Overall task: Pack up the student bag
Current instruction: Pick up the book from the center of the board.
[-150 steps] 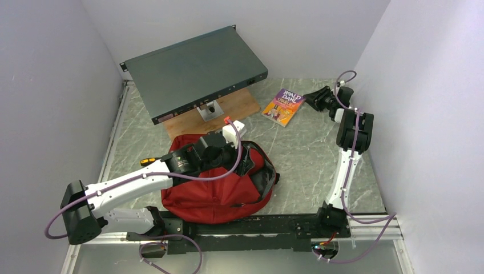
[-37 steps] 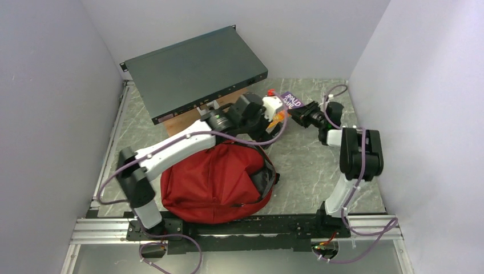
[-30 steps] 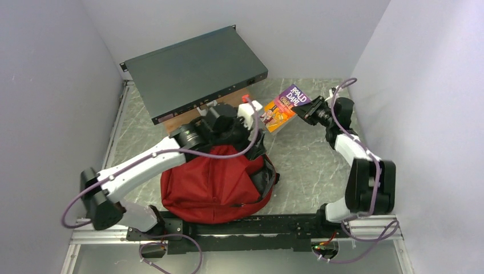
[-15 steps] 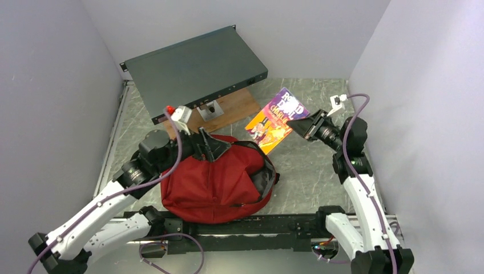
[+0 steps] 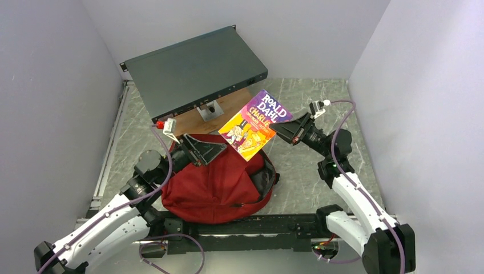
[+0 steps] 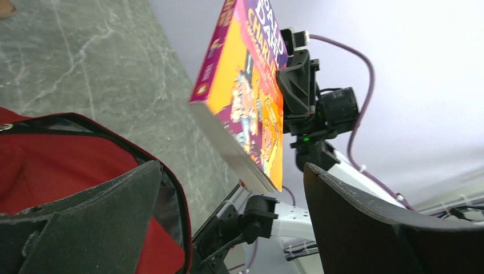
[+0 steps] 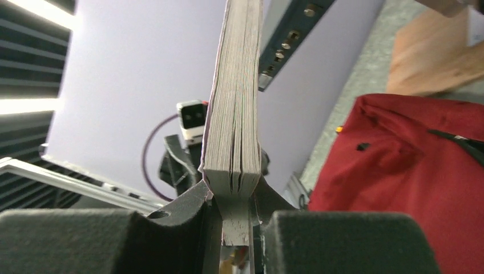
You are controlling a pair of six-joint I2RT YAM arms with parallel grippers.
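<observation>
The student bag (image 5: pixel 217 182) lay slumped on the marbled table (image 5: pixel 308 160) at its near edge, just ahead of the arms' bases and more toward the left arm's side. Its zippered mouth gaped on the side facing the right arm, with the black zip edge curling round a strip of dark lining. Only shadow and lining showed in the opening, so what lay inside could not be told. The right gripper (image 5: pixel 287 132) was clamped on one edge of a bright paperback book (image 5: pixel 255 123) with a purple, yellow and orange cover. The right wrist view showed the page block pinched tight between both pads. The book was in the air and tilted, its cover facing up. Its low corner hung over the far right part of the bag, near the open mouth, and no part of it was inside. The left gripper (image 5: pixel 203 151) stood with its jaws spread wide and held nothing. It hovered over the bag's far upper edge, and in the left wrist view one finger (image 6: pixel 85 220) sat close against the red fabric and zip rim, though contact could not be made out. Beyond the bag, a flat dark-grey rack unit (image 5: pixel 194 71) rested tilted over a wooden board (image 5: pixel 231 108) at the far end of the table.
</observation>
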